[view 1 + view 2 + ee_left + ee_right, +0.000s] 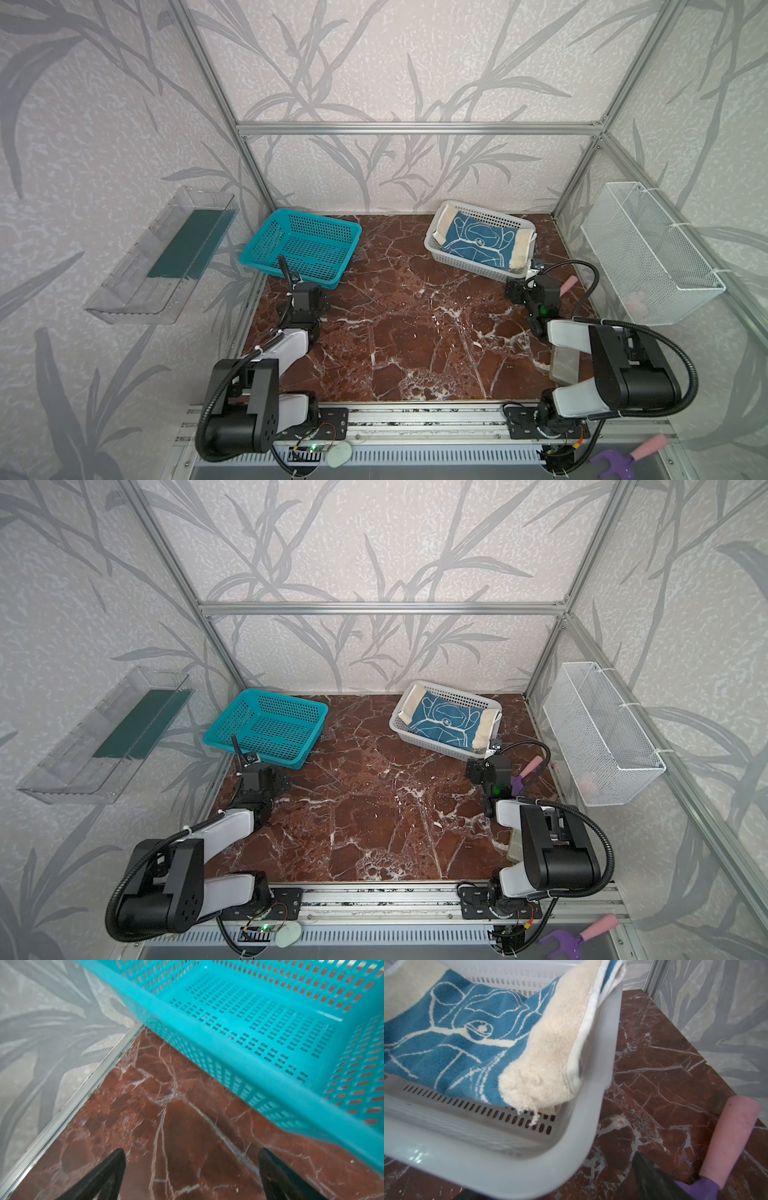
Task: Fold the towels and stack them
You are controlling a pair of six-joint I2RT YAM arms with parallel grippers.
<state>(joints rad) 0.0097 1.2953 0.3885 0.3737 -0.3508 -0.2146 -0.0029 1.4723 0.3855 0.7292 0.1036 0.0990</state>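
Overhanging towel [452, 1028] at basket [508, 1167] rim

A teal basket [307, 249] sits back-left on the marble tabletop [415, 332], a white basket [465, 262] back-right, a pink-handled tool [567, 286] near it.

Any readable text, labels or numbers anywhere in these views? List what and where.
No readable text in any view.
Towel in the white basket: white line drawing only, no letters showing.
Teal basket: no marking visible.
Small circuit board at the front rail: too small to read.
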